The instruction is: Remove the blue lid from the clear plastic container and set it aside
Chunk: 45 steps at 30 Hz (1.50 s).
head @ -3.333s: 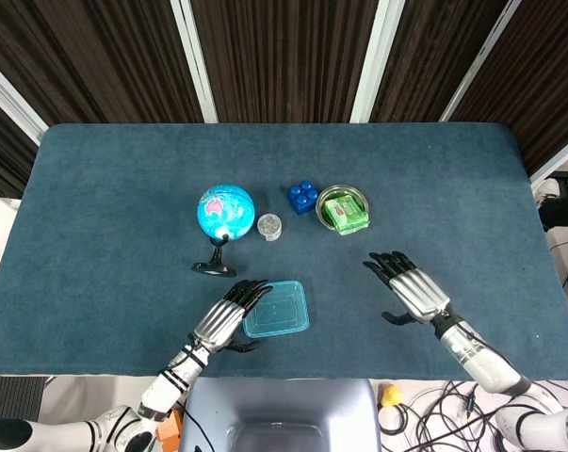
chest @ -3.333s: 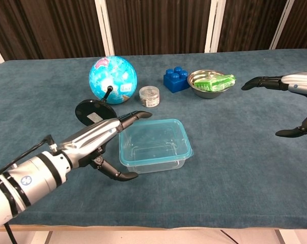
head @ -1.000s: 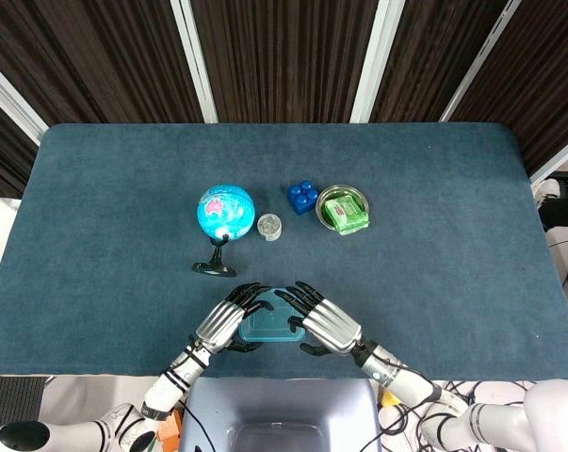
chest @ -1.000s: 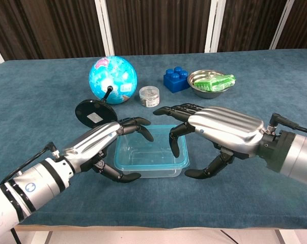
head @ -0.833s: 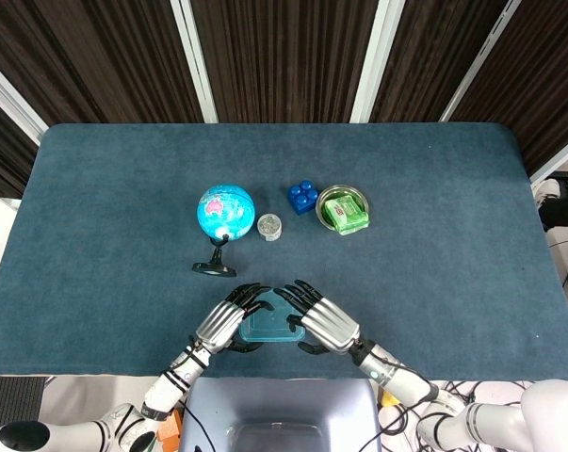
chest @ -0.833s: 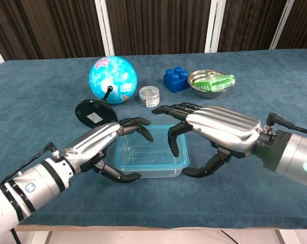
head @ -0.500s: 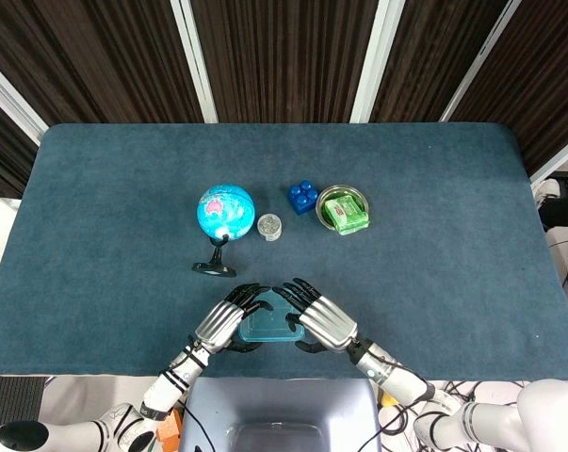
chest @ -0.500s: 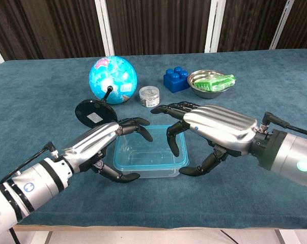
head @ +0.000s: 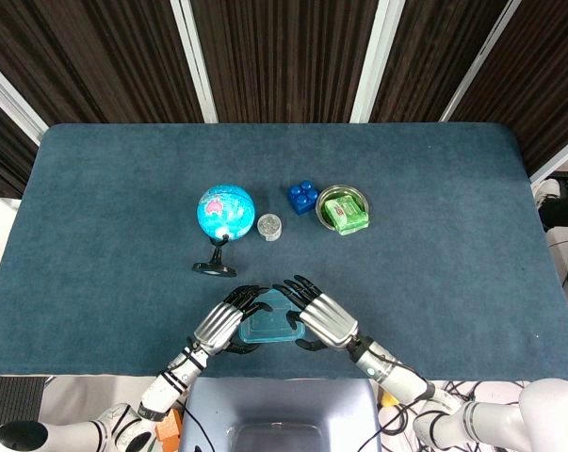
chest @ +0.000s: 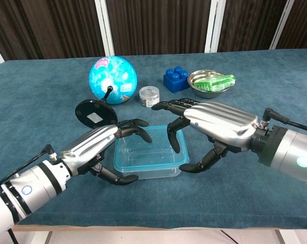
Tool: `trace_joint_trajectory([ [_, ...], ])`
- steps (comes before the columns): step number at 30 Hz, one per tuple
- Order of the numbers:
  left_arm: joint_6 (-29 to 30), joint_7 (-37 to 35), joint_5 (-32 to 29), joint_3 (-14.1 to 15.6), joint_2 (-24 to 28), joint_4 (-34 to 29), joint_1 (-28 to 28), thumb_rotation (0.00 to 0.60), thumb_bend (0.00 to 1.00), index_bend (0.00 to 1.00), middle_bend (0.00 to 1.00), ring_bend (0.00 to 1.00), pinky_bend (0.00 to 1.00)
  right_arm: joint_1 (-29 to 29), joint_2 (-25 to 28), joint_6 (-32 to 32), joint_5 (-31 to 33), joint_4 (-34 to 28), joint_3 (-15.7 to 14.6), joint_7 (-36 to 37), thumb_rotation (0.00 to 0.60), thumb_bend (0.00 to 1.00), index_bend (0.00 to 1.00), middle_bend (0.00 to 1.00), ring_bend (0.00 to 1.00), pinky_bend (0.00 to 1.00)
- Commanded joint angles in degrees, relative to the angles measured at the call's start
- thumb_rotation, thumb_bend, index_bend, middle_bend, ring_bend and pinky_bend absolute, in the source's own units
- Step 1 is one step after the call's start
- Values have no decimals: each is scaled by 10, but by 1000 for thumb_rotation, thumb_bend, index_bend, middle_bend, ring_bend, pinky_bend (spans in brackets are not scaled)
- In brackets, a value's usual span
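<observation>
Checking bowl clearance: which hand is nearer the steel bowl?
Right. The right hand hovers over the container's right side, just in front of the bowl; the left hand sits at the container's left edge, farther off.

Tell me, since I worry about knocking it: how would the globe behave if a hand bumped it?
The globe already lies on its side: the big ball rests on the table, with the small round base tipped up on edge. If bumped, it would likely roll. It looks hollow, so probably light.

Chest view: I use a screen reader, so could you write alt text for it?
Two robot hands flank a clear plastic container with its blue lid, the left hand at its left side, the right hand arched over its right. Behind are a globe, small jar, blue block and metal bowl.
</observation>
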Motion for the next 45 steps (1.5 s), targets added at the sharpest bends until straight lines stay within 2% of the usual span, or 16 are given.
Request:
trace_joint_trajectory([
  [1, -1, 0, 2, 3, 0, 1, -1, 600, 225, 375, 309, 116, 118, 1, 1, -1, 2, -2, 1, 0, 600, 177, 587, 31, 0, 0],
  [9, -4, 0, 7, 9, 2, 4, -1, 600, 233, 409, 379, 157, 126, 4, 6, 2, 2, -12, 5, -3, 600, 177, 590, 36, 0, 0],
  [19, -1, -2, 11, 11, 5, 4, -1, 600, 233, 409, 387, 162, 128, 10, 11, 9, -1, -18, 13, -6, 600, 177, 576, 38, 0, 0],
  [26, 14, -8, 18, 13, 11, -5, 2, 600, 232, 409, 387, 164, 139, 16, -12, 37, -33, 18, 10, 8, 600, 180, 560, 39, 0, 0],
  [33, 20, -10, 22, 15, 20, -14, 4, 600, 233, 408, 387, 166, 142, 20, -38, 72, -60, 63, 5, 28, 600, 231, 571, 53, 0, 0],
  [38, 23, -12, 22, 15, 25, -20, 5, 600, 234, 407, 387, 171, 144, 23, -44, 79, -65, 80, 4, 30, 600, 275, 582, 64, 0, 0],
  [45, 24, -12, 23, 16, 28, -22, 6, 600, 233, 408, 387, 173, 147, 28, -53, 81, -63, 101, 7, 32, 600, 276, 595, 73, 0, 0],
])
